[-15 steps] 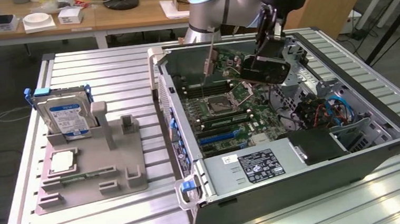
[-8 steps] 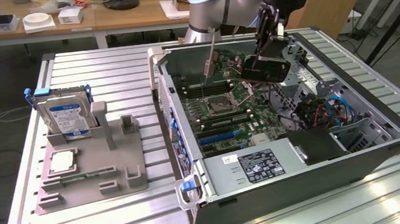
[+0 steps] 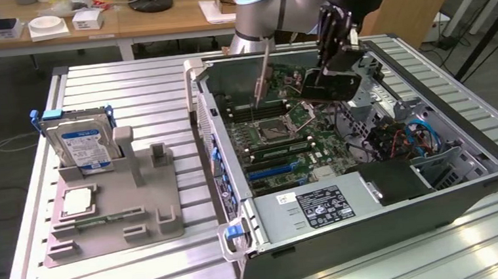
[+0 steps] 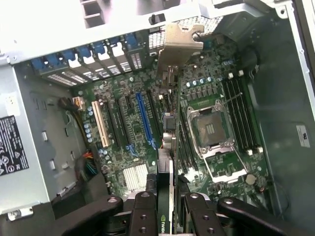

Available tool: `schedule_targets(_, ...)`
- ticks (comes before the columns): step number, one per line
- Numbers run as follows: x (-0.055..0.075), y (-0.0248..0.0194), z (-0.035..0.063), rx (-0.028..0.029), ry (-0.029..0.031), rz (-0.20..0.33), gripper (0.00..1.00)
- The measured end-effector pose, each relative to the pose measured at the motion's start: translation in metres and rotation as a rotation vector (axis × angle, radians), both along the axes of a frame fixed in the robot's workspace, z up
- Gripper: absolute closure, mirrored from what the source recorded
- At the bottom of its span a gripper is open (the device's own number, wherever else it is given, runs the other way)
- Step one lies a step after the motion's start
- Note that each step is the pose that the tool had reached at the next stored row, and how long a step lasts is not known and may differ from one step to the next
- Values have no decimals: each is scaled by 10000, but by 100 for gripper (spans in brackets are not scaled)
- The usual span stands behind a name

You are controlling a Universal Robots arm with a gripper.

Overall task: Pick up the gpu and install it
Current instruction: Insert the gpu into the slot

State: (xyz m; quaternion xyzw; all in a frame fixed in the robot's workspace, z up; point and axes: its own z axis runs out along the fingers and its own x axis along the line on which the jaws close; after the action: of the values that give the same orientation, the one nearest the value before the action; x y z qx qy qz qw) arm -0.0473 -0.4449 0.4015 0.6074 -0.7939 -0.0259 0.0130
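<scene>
Dark green-black gpu (image 3: 326, 87) is clamped edge-on in the claw (image 3: 336, 64), fingers (image 4: 142, 209) pressed on both faces. Its silvery bracket (image 4: 179, 42) is at the far end from the claw. I see the card hanging inside the open PC case (image 3: 463, 190), above the mobo (image 3: 275, 144). In wrist view it runs between the long blue slot (image 4: 146, 120) & the CPU socket (image 4: 211, 130). Can't tell if it touches a slot. On the desk (image 3: 122, 82), a hard drive (image 3: 81, 141) stands upright in the grey holder (image 3: 114, 218), w/ a CPU chip (image 3: 78, 201) flat nearby.
</scene>
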Motion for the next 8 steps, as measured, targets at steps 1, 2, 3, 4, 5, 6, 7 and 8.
schedule_targets(1, 2, 0, 0, 9, 0, 118, 74)
schedule_targets(2, 3, 0, 0, 17, -1, 237, 74)
schedule_targets(3, 4, 0, 0, 25, -1, 358, 74)
schedule_targets(4, 5, 0, 0, 33, -1, 481, 74)
schedule_targets(5, 7, 0, 0, 41, -2, 616, 74)
schedule_targets(6, 8, 0, 0, 48, -1, 737, 74)
schedule_targets(7, 9, 0, 0, 55, -2, 857, 74)
schedule_targets(8, 11, 0, 0, 63, -2, 979, 74)
